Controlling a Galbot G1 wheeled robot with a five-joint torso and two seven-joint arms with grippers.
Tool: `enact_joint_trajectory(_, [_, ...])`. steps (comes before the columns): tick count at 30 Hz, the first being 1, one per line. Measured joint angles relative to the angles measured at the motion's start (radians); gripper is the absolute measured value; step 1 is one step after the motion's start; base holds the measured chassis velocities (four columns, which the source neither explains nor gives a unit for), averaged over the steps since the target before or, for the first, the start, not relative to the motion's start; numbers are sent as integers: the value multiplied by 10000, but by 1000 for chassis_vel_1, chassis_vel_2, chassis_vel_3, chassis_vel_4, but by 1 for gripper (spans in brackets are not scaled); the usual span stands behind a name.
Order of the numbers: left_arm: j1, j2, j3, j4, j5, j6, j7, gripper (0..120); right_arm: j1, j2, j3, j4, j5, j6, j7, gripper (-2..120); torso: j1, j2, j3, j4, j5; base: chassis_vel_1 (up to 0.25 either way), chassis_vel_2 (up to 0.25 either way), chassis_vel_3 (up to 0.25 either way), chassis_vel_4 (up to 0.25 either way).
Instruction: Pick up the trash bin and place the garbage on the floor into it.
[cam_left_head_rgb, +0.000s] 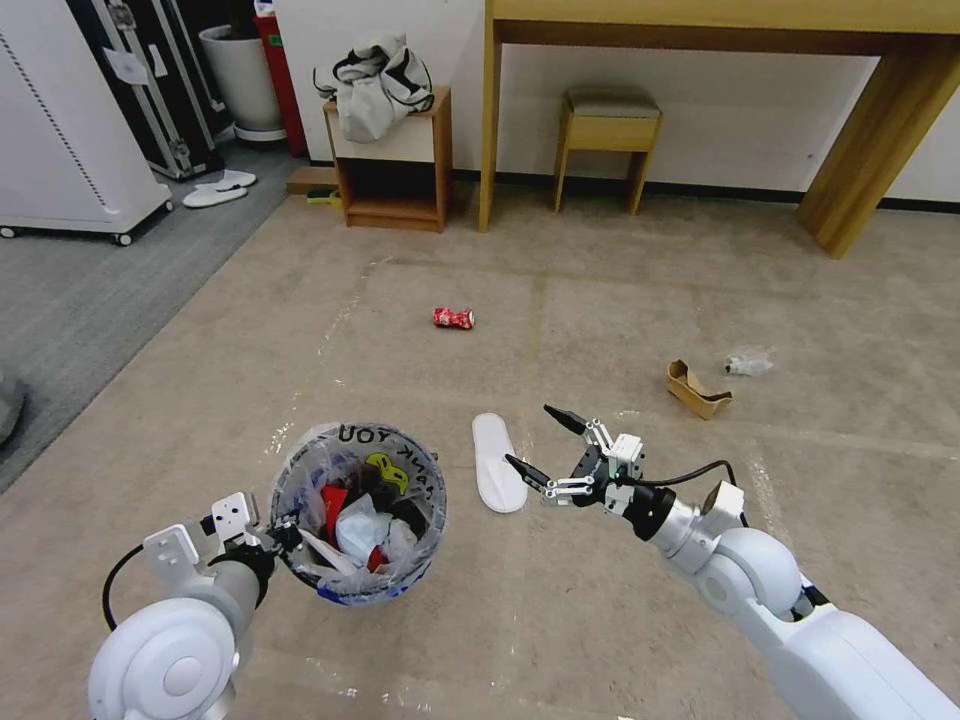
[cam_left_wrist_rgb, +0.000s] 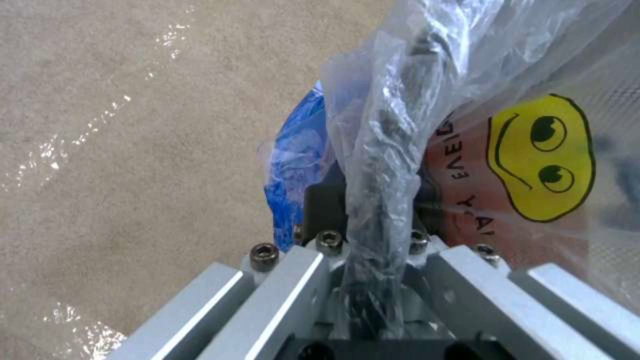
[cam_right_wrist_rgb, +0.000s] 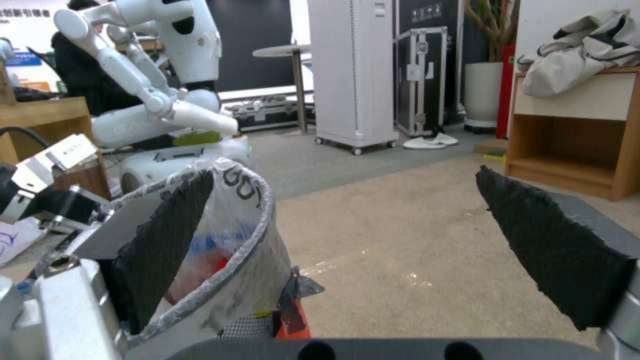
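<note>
Left gripper (cam_left_head_rgb: 262, 537): clamped on rim of small bag-lined trash bin (cam_left_head_rgb: 360, 512), held low. Right gripper (cam_left_head_rgb: 545, 447): jaws wide, empty, beside white flat oval slipper (cam_left_head_rgb: 497, 462) on beige carpet (cam_left_head_rgb: 600, 620). Advice: keep bin level, close by.

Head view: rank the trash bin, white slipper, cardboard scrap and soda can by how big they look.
1. trash bin, held by the left gripper
2. white slipper
3. cardboard scrap
4. soda can; it lies farthest off, so its true rank against the scrap is unsure.
</note>
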Motion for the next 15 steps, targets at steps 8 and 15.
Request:
enact_joint_trajectory(8, [-25,6,-22,49,30,-1,-1,0,89,11,66,-24,21,-304,-242,100,0,0,0,4,0,0,0,0,0])
enact_joint_trajectory(15, [-14,7,-31,55,61,-26,1,0,87,27,90,-112,262,-275,-502,100,0,0,0,4,0,0,0,0,0])
